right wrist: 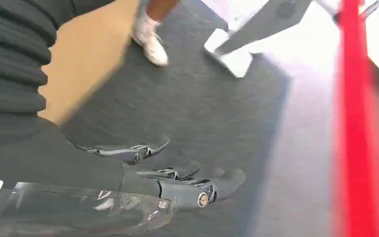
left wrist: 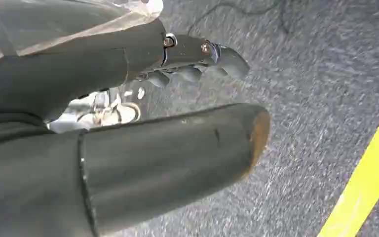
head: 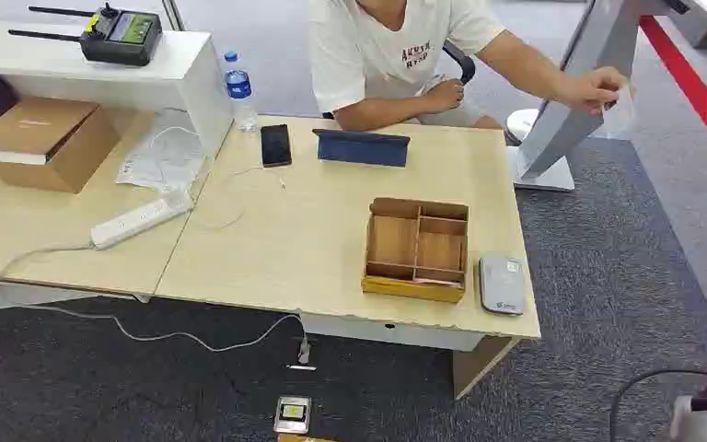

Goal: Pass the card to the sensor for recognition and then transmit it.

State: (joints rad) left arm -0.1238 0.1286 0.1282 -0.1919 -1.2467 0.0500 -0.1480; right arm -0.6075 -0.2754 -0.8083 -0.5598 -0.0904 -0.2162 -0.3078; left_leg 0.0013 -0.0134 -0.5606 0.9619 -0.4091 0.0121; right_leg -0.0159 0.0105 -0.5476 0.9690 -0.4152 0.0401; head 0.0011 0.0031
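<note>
A seated person holds a white card point(head: 619, 109) out past the far right end of the table, beside a slanted grey stand point(head: 566, 110). The grey sensor pad point(head: 501, 284) lies at the table's front right corner, next to a wooden compartment box point(head: 416, 249). My left hand point(left wrist: 128, 59) hangs over dark carpet, fingers apart and holding nothing. My right hand point(right wrist: 143, 182) also hangs above carpet, its fingers stretched out with nothing in them.
On the table point(head: 304, 239) lie a black phone point(head: 275, 145), a blue tablet case point(head: 362, 147), a water bottle point(head: 239, 89) and a power strip point(head: 138, 221). A cardboard box point(head: 46, 143) sits at the left. A small device point(head: 292, 414) lies on the floor.
</note>
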